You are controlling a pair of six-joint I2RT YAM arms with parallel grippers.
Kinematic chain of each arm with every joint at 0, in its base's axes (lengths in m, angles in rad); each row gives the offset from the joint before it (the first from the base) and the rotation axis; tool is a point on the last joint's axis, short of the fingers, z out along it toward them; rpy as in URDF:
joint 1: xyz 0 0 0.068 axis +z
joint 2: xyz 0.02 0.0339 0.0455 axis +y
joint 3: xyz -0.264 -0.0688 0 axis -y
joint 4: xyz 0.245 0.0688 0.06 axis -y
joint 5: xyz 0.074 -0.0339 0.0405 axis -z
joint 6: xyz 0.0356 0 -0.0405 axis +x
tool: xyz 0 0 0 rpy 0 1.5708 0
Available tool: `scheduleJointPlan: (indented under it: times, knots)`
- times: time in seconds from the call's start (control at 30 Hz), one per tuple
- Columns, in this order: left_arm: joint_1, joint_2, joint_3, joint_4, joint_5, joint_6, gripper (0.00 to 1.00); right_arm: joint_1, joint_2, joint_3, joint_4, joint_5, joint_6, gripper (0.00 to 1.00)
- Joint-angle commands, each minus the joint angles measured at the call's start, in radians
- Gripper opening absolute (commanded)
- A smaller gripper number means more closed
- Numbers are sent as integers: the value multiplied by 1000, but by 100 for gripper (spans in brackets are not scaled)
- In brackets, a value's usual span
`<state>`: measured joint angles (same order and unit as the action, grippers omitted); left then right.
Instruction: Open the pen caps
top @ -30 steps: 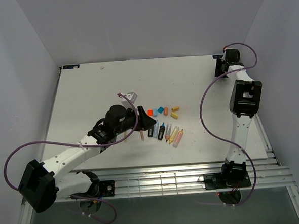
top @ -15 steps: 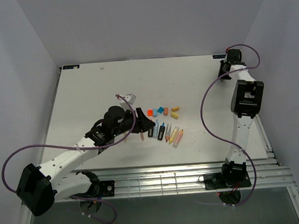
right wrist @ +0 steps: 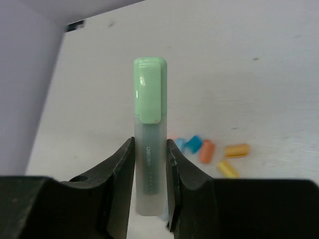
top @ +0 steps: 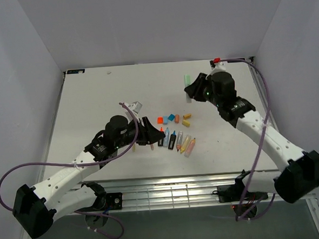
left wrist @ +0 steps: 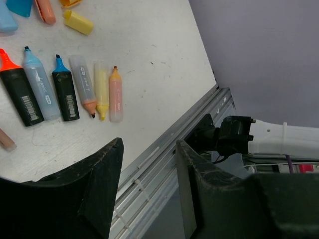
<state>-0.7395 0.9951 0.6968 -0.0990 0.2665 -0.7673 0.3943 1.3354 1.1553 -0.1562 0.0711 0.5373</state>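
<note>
My right gripper (right wrist: 149, 154) is shut on the frosted body of a highlighter whose green cap (right wrist: 149, 89) is on and sticks out past the fingertips. From above, this pen (top: 188, 96) hangs over the back right of the table in the right gripper (top: 192, 90). Loose pen caps lie mid-table: orange (top: 160, 120), blue (top: 171, 117), yellow (top: 186, 123). A row of uncapped pens (left wrist: 64, 92) lies in front of them. My left gripper (top: 159, 133) hovers just left of that row, open and with nothing in it (left wrist: 148, 149).
A pale pink pen (top: 151, 146) lies under the left gripper. The metal rail (left wrist: 164, 149) runs along the table's near edge, with the right arm's base (left wrist: 234, 137) beyond it. Purple-grey walls close in the table on three sides.
The right arm swung from its stretched-out pose along the right edge out over the table, its jaws now shut on the green-capped pen. The left gripper shifted slightly toward the pen row.
</note>
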Motion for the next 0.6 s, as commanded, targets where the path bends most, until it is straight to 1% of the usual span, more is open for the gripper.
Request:
scheduleJointPlan:
  times: [0.0, 0.03, 0.1, 0.13, 0.2, 0.23, 0.3, 0.33, 0.37, 0.57]
  knots:
    - [-33, -24, 20, -10, 2, -23, 56, 133, -169, -179, 18, 55, 183, 8]
    - [-37, -27, 21, -10, -21, -21, 56, 194, -242, -212, 30, 46, 206, 8]
    - [-38, -42, 26, -16, -26, -30, 56, 251, -310, -302, 72, 21, 222, 8]
    - [-38, -50, 35, -30, -35, -35, 57, 297, -340, -321, 70, 16, 222, 8]
    - [-40, -81, 61, -68, -76, -58, 57, 336, -416, -357, 52, 15, 210, 8]
    - [-40, -91, 69, -74, -84, -62, 57, 354, -451, -362, 12, 1, 182, 8]
    - [-40, -108, 81, -73, -90, -76, 57, 362, -475, -387, -12, -36, 152, 8]
    - [-40, -115, 82, -71, -90, -96, 57, 365, -493, -399, -9, -112, 117, 8]
    - [-40, -113, 82, -58, -90, -104, 57, 370, -502, -414, 1, -134, 104, 8]
    - [-40, -14, 86, -34, -62, -180, 57, 399, -602, -554, 56, -146, 119, 8]
